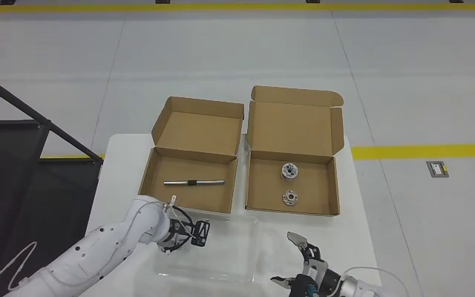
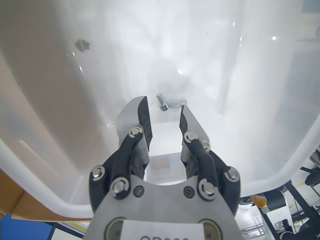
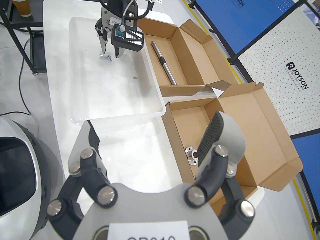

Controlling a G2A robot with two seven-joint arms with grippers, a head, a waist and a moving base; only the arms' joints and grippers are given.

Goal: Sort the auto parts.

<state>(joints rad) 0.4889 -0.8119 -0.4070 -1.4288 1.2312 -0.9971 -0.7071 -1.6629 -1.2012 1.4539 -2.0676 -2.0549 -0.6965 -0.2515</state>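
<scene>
Left end effector [image 2: 163, 103], jaws apart, hangs in the clear bin [image 2: 30, 178] with the small metal part [image 2: 172, 105] lying just beyond its tips.

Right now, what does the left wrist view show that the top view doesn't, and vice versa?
Left wrist view adds: small silver bolt-like metal pieces lying on the floor of the clear plastic bin, just beyond the fingertips of the open left gripper. Top view adds: long silver metal rod in the left brown cardboard box, two round silver flanged parts in the right cardboard box, and the open right gripper beside the bin. Both: bin, left gripper.
</scene>
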